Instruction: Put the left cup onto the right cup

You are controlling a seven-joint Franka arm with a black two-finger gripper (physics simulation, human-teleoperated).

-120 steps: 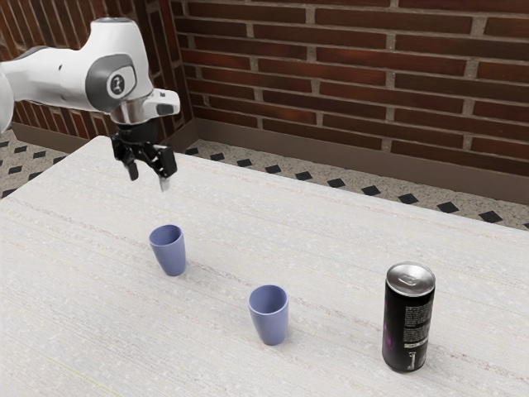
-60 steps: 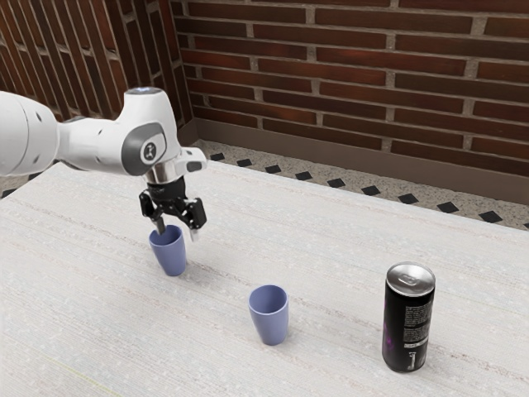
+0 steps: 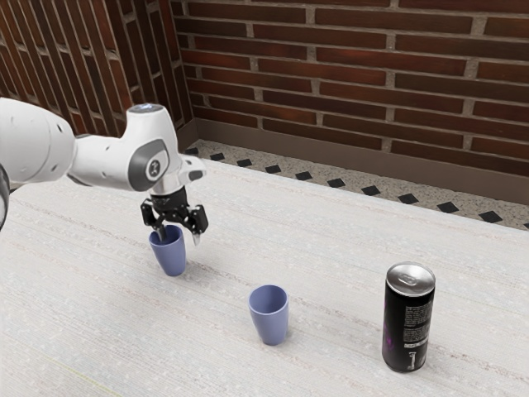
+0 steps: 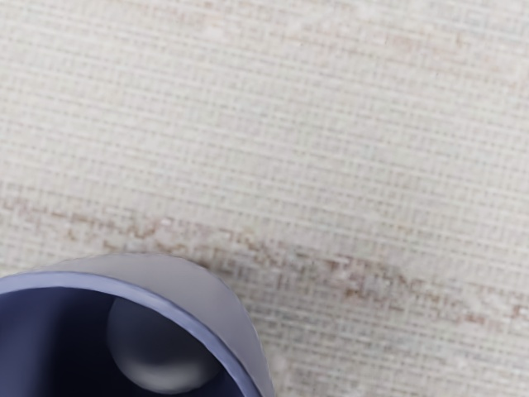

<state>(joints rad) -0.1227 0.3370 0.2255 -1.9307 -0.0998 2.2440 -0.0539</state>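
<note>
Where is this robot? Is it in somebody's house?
Probably a simulated indoor room, maybe a café or kitchen corner, though I can't be sure. The clues: a red brick wall, a speckled floor with black diamond tiles, and a pale wood-grain table with a black drink can on it.

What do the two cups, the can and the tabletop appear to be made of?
The left cup and right cup look like matte plastic: even blue-violet, no glints. The can looks like metal: shiny silver top, glossy black printed wall. The table looks like pale wood, streaky grain, possibly laminate.
</note>
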